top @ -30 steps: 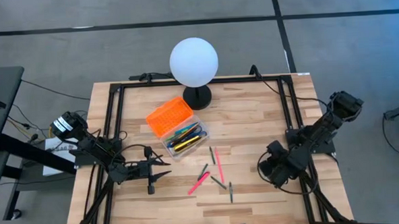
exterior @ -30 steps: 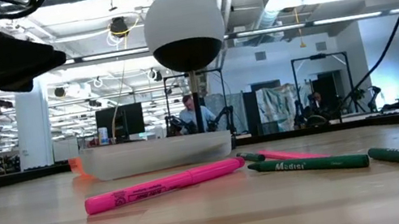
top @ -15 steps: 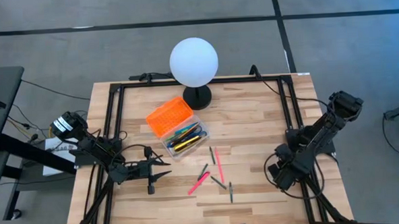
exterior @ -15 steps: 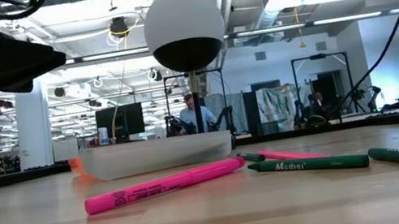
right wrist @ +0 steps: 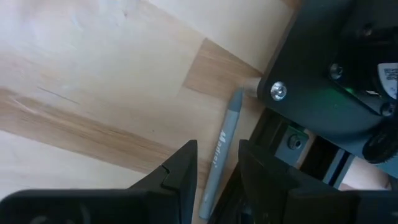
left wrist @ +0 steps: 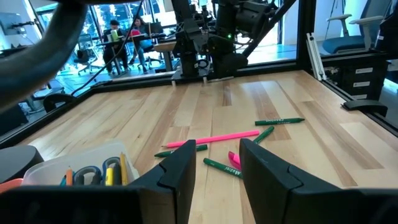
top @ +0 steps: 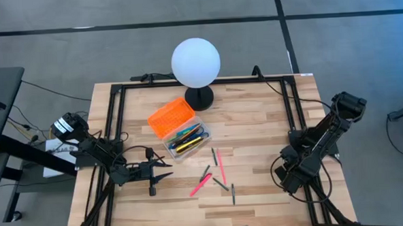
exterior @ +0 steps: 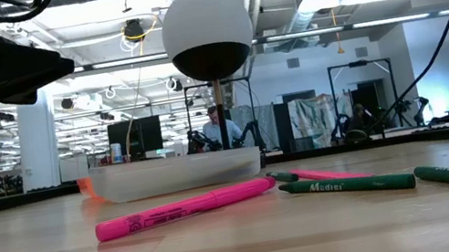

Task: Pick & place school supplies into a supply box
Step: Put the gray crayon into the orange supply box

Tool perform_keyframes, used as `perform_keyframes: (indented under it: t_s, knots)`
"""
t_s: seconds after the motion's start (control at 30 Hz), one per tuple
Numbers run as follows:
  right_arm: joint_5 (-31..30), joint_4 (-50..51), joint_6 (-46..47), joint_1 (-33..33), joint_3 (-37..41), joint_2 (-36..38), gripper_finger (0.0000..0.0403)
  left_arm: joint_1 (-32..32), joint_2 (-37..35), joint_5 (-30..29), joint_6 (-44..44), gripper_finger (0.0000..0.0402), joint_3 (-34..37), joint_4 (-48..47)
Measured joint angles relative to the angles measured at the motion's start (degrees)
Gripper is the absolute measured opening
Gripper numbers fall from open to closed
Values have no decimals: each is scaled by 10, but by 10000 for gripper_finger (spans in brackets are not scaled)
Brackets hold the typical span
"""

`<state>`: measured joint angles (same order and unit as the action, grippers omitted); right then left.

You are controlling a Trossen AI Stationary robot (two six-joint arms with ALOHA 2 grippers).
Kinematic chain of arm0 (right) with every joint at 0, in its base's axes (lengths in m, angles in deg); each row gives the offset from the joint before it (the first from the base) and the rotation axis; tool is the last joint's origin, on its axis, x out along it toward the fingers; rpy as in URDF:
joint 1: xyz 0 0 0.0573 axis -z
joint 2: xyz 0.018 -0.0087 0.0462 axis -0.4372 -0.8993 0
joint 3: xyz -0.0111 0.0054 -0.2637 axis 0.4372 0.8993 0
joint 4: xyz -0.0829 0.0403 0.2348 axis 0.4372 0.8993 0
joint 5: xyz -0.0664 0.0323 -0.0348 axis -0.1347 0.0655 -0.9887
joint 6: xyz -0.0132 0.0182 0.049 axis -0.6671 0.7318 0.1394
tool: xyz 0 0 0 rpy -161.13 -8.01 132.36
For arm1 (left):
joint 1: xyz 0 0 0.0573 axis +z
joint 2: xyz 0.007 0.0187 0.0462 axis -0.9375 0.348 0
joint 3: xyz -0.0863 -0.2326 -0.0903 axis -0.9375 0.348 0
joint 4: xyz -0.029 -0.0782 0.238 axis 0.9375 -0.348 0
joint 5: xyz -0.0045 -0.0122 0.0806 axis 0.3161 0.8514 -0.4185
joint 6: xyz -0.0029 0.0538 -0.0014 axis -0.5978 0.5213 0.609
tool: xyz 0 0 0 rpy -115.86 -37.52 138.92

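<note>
Several loose pens lie flat mid-table: a pink highlighter [top: 200, 185] [exterior: 185, 209], a thin pink pen [top: 221, 166] and green pens [top: 220, 184] [exterior: 346, 184]. The supply box [top: 187, 139] is a clear tray holding pens and blue-handled scissors [left wrist: 87, 176], with its orange ribbed lid [top: 170, 117] lying open beside it. My left gripper [top: 165, 174] [left wrist: 217, 148] is open, left of the loose pens and pointing at them. My right gripper [top: 289, 181] [right wrist: 217, 147] is open at the table's right side, pointing down over a grey pen [right wrist: 225, 140] that lies on the wood beside the black frame rail [right wrist: 323, 68].
A white globe lamp [top: 196, 61] [exterior: 206, 22] stands on its black base behind the box, near the far edge. Black frame rails [top: 117, 123] run along the table's edges. Bare wood [top: 256, 124] shows between the box and the right arm. People sit in the room beyond the table.
My right gripper has moved toward the table's right and near edge, away from the loose pens, and its arm has left the low view's upper right corner. The pens and the box have kept still.
</note>
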<state>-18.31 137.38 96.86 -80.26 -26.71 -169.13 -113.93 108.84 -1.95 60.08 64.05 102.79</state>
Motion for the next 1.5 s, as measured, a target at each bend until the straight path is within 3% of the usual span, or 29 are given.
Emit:
perform_keyframes:
  t_s: [0.37, 0.83, 1.37, 1.5]
  knots:
    - [7, -72, 34, -35, 52, 4, 111, 0, 0, 0, 0, 119, 0, 0]
    - [10, -77, 27, -37, 38, 1, 109, 0, 0, 0, 0, 119, 0, 0]
    - [12, -122, 24, -38, 34, 2, 16, 0, 0, 0, -4, 119, 0, 0]
    - [-10, -133, 0, -37, 19, 0, 9, 0, 0, 0, -4, 119, 0, 0]
